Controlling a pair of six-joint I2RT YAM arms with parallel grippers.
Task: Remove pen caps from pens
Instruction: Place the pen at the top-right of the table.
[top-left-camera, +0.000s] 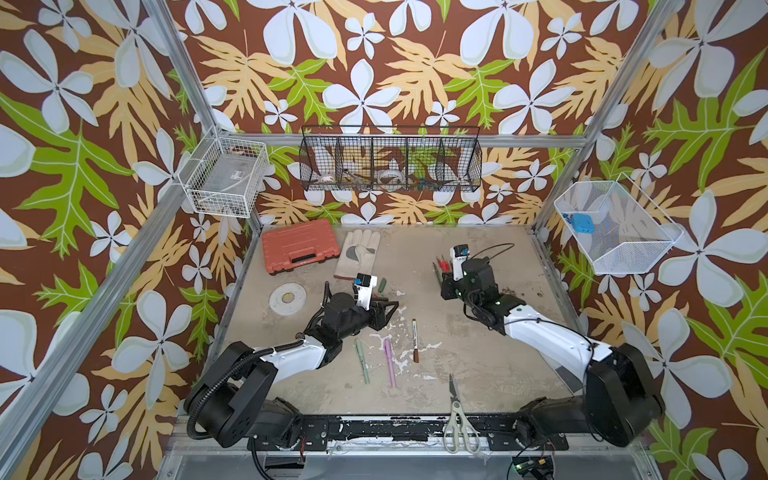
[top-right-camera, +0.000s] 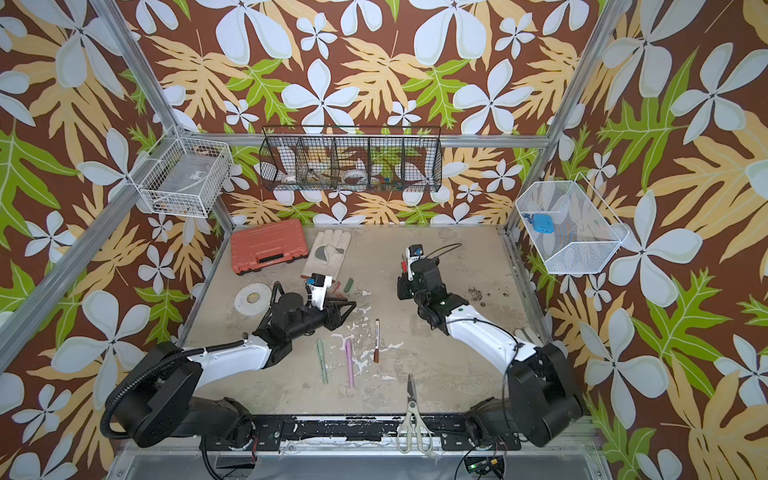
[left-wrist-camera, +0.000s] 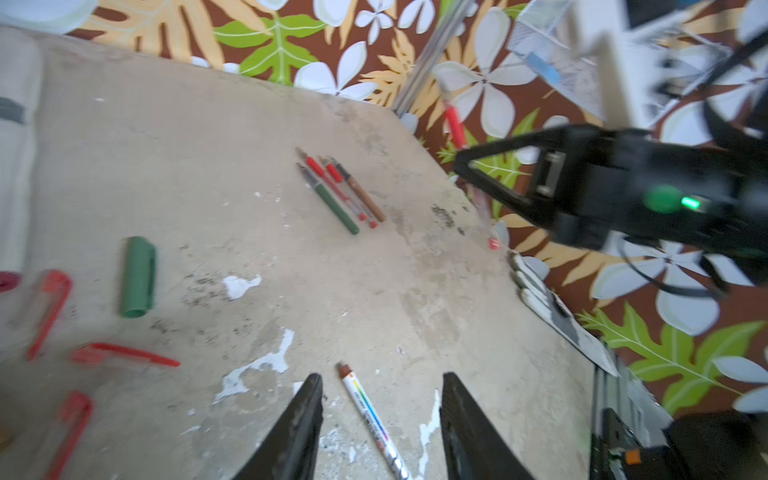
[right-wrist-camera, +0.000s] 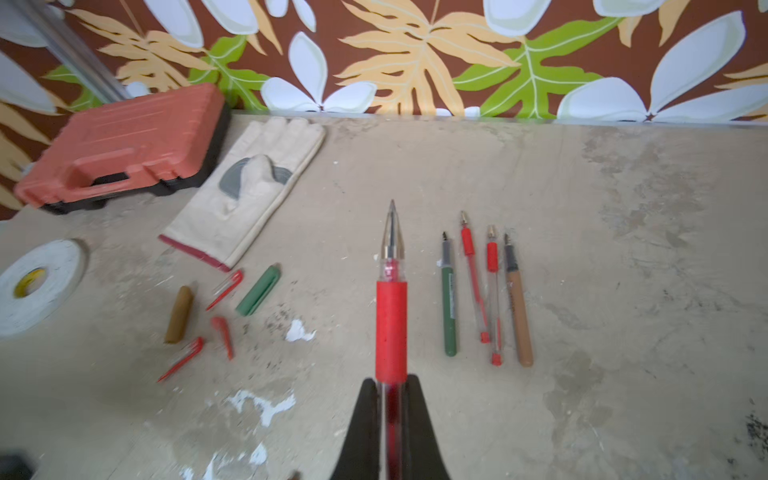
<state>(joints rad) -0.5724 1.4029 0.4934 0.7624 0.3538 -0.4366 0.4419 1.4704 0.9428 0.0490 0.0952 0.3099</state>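
My right gripper (right-wrist-camera: 390, 386) is shut on an uncapped red-and-clear pen (right-wrist-camera: 391, 328), its tip pointing at the back wall. Beside it on the table lies a row of uncapped pens (right-wrist-camera: 484, 299): dark green, two red, tan. Loose pen caps lie near the glove: dark green (right-wrist-camera: 258, 290), tan (right-wrist-camera: 179, 314) and red ones (right-wrist-camera: 223, 334). My left gripper (left-wrist-camera: 381, 376) is open and holds nothing, hovering over the capped white-and-brown pen (left-wrist-camera: 370, 419). In a top view, pale green (top-left-camera: 362, 360) and pink (top-left-camera: 390, 361) pens lie capped near the left arm.
An orange tool case (top-left-camera: 300, 245), a work glove (top-left-camera: 357, 253) and a tape roll (top-left-camera: 287, 298) occupy the back left. Scissors (top-left-camera: 457, 415) lie at the front edge. Wire baskets (top-left-camera: 390, 164) hang on the walls.
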